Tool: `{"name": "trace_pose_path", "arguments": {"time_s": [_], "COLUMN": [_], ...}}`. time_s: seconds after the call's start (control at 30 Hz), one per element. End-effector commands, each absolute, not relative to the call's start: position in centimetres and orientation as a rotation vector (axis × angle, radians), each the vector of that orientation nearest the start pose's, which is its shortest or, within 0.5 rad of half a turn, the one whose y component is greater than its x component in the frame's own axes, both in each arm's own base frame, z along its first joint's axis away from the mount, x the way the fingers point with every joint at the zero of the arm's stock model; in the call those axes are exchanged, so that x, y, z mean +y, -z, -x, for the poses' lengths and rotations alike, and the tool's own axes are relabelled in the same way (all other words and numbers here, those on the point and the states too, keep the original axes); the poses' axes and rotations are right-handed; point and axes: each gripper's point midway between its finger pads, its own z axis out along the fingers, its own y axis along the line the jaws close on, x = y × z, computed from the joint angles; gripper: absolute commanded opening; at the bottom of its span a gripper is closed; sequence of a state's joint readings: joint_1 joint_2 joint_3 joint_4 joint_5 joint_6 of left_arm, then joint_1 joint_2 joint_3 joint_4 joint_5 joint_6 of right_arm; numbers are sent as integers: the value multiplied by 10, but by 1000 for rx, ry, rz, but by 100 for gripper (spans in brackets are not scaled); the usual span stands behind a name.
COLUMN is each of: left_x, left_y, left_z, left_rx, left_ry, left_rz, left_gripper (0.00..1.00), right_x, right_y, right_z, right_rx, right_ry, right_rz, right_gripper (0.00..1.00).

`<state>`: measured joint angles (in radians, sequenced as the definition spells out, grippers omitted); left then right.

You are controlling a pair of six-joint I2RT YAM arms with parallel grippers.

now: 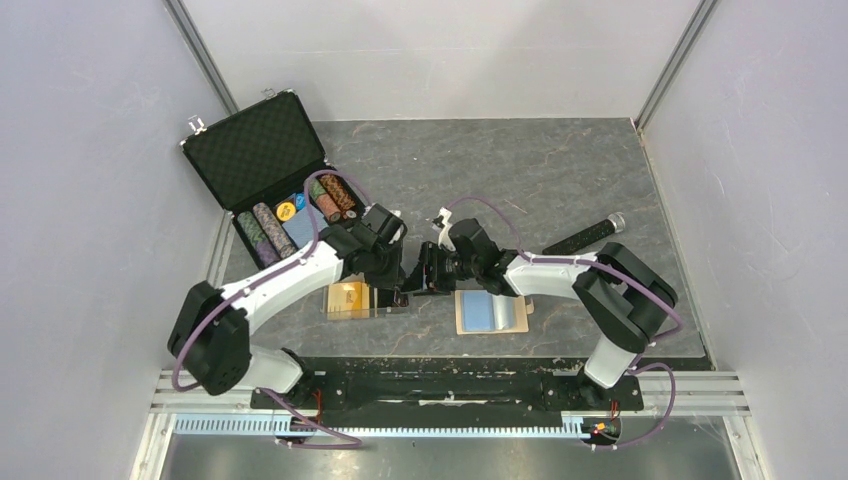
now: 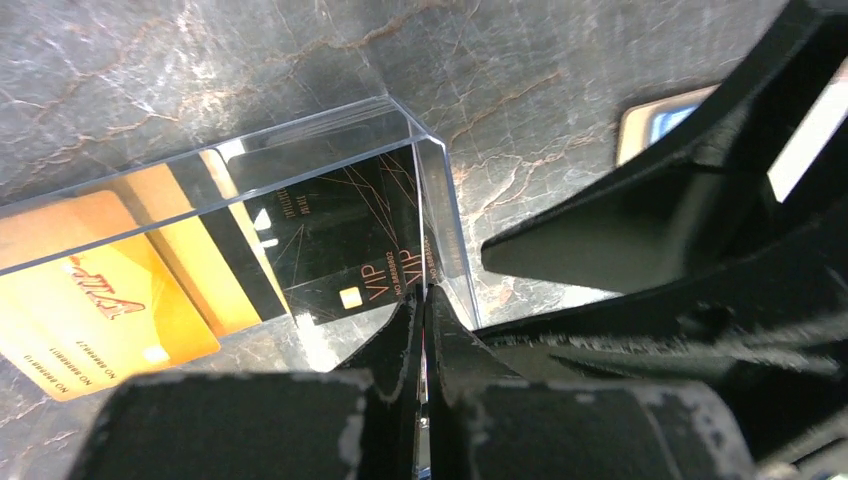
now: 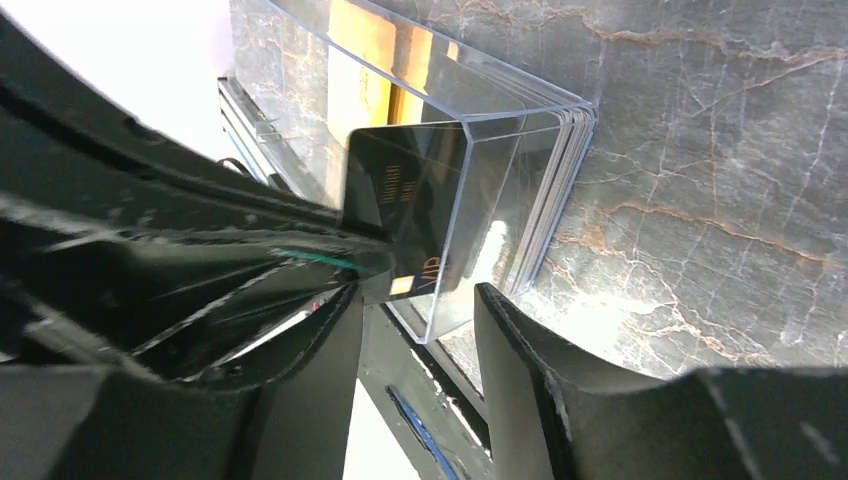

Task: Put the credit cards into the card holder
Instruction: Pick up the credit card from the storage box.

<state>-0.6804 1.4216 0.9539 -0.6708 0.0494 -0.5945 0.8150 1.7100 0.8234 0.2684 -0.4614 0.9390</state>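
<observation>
A clear plastic box (image 1: 352,299) lies on the dark marble table and holds an orange-gold card (image 2: 90,300) and a black VIP card (image 2: 330,240). My left gripper (image 2: 423,300) is shut on a thin black card, held up over the box; in the top view the left gripper (image 1: 400,295) is at the box's right end. My right gripper (image 3: 415,320) is open, its jaws facing the box's near corner (image 3: 450,310), with the black card (image 3: 410,200) in view. The tan card holder (image 1: 490,312) lies open, blue pockets up, to the right.
A black poker-chip case (image 1: 262,150) stands open at the back left with chips and a blue deck (image 1: 298,228). A black cylinder (image 1: 585,237) lies at the right. Grey walls close both sides. The arms' base rail (image 1: 450,385) runs along the near edge.
</observation>
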Motion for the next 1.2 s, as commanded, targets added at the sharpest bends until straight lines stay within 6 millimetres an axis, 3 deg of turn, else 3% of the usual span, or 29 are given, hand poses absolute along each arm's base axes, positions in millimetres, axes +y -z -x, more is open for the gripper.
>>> {"name": "trace_pose_path", "arguments": {"time_s": [0.0, 0.23, 0.33, 0.43, 0.57, 0.73, 0.97, 1.17], "left_x": [-219, -207, -209, -212, -227, -236, -247, -250], "left_y": [-129, -177, -195, -212, -251, -286, -291, -295], "left_z": [-229, -223, -214, -206, -194, -185, -177, -177], "left_rx": [2608, 2443, 2372, 2281, 2081, 1899, 1892, 1872], "left_ry": [525, 638, 745, 867, 1123, 1326, 1433, 1467], "left_rz": [-21, 45, 46, 53, 25, 36, 5, 6], "left_gripper": [2, 2, 2, 2, 2, 2, 2, 2], "right_x": [385, 373, 357, 338, 324, 322, 315, 317], "right_y": [-118, -159, -182, -202, -225, -256, -303, -295], "right_z": [-224, -235, -239, -239, -233, -219, -194, -192], "right_rx": [2399, 2267, 2168, 2071, 1960, 1832, 1584, 1610], "right_ry": [-1384, -1421, -1494, -1575, -1688, -1824, -2076, -2108], "right_rz": [216, 260, 261, 244, 291, 365, 394, 397], "right_gripper": [52, 78, 86, 92, 94, 89, 70, 55]}}
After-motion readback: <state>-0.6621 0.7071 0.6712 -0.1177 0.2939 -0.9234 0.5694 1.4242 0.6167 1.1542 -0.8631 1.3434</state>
